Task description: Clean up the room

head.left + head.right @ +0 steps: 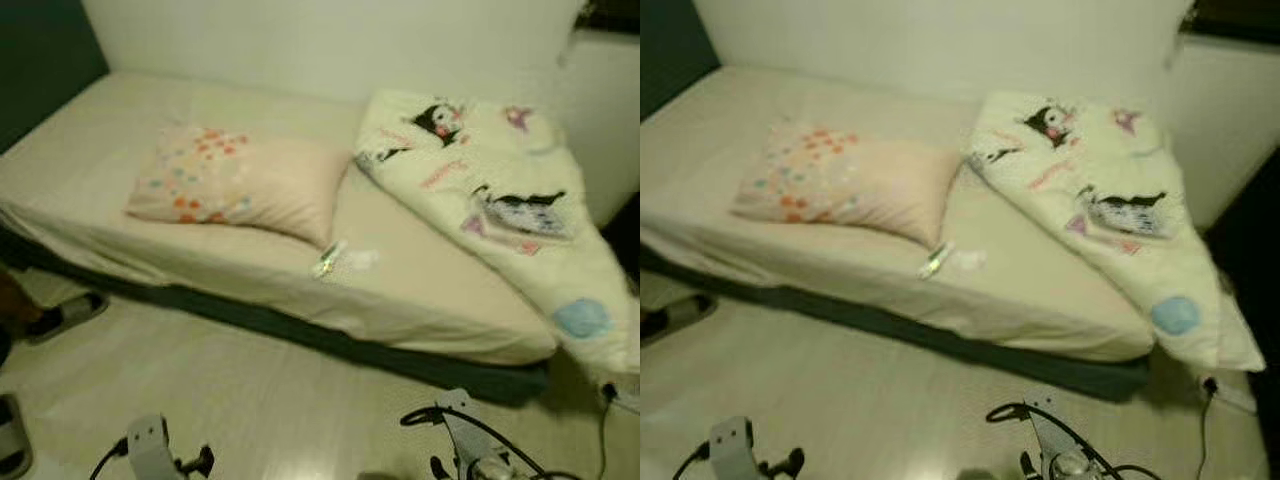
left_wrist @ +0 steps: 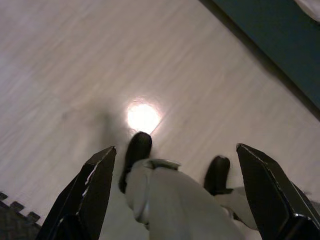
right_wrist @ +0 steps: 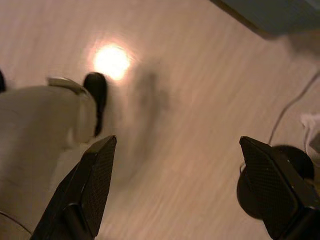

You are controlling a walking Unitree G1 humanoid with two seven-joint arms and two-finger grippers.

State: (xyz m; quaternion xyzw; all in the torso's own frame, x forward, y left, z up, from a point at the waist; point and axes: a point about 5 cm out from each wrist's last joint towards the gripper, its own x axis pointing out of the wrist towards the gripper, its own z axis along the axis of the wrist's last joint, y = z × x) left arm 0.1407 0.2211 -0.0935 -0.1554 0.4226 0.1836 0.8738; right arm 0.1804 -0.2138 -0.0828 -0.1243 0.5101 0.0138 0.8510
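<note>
Lying on the bed (image 1: 120, 190) near its front edge, a small wrapper (image 1: 328, 260) sits just beside the pillow (image 1: 240, 180), with the cartoon-print quilt (image 1: 500, 200) heaped toward the bed's far end. Left gripper (image 2: 175, 165) and right gripper (image 3: 177, 165) hang over the floor (image 1: 250, 390) before the bed, fingers spread apart.

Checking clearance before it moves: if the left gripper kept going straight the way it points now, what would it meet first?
Most likely the bare floor. The left gripper, open, points down at it, though the robot's own pale leg sits low between the fingers.
</note>
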